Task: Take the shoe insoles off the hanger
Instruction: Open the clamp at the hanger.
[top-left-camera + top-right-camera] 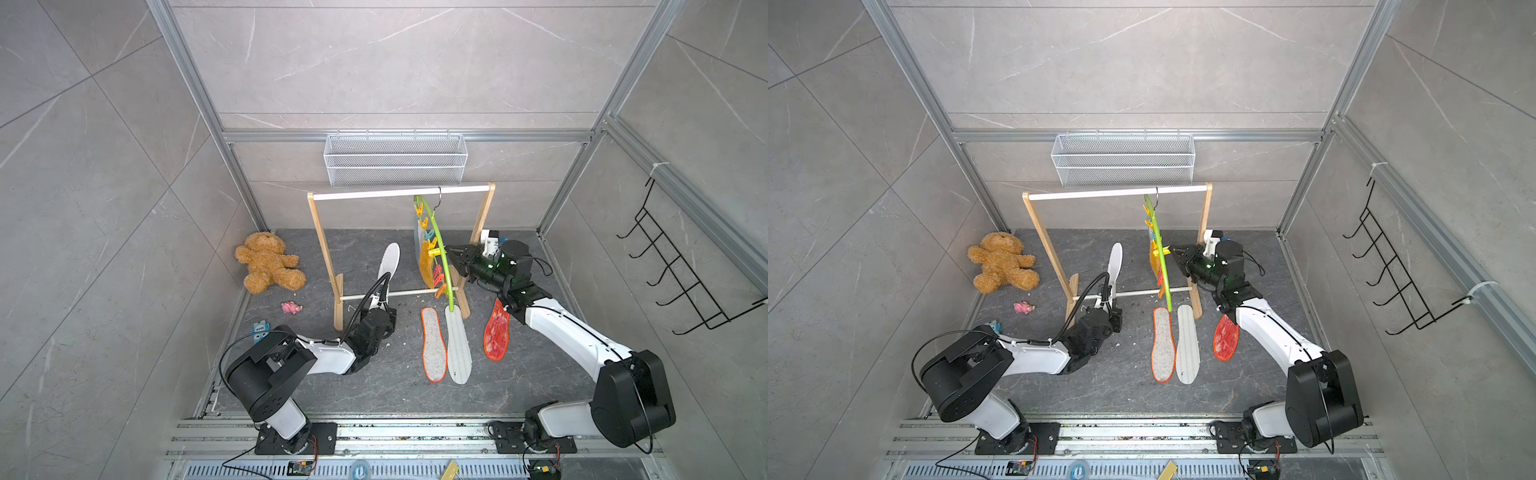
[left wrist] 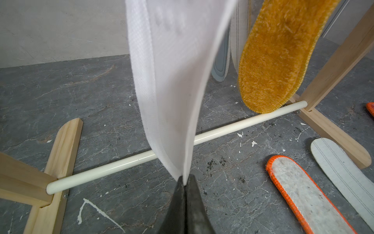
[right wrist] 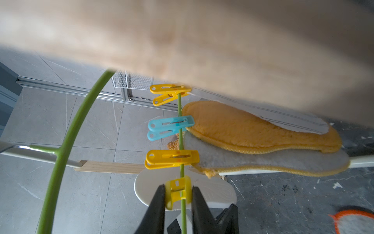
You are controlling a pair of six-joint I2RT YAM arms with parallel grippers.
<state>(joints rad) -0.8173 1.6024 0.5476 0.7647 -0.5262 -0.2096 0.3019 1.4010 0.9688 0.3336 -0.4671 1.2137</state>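
While the left claw (image 2: 184, 179) is pinched shut on one end of the white insole (image 2: 172, 81), holding it upright beside the wooden rack (image 1: 323, 241), the right claw (image 3: 178, 187) squeezes a yellow clip (image 3: 177, 192) on the hanger (image 1: 443, 262). Hanger: curved lime-green bar, hooked over the rack's white rail. Fuzzy orange-yellow insole (image 3: 253, 129) hangs clipped on it. Flat on the desk (image 1: 374, 386): orange-rimmed grey insole (image 1: 433, 345), pale striped insole (image 1: 457, 349), red mesh insole (image 1: 496, 332).

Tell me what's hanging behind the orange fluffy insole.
In the left wrist view, a pale striped insole and a blue-grey insole hang behind the orange insole. It covers part of the striped one; anything farther back is hidden.
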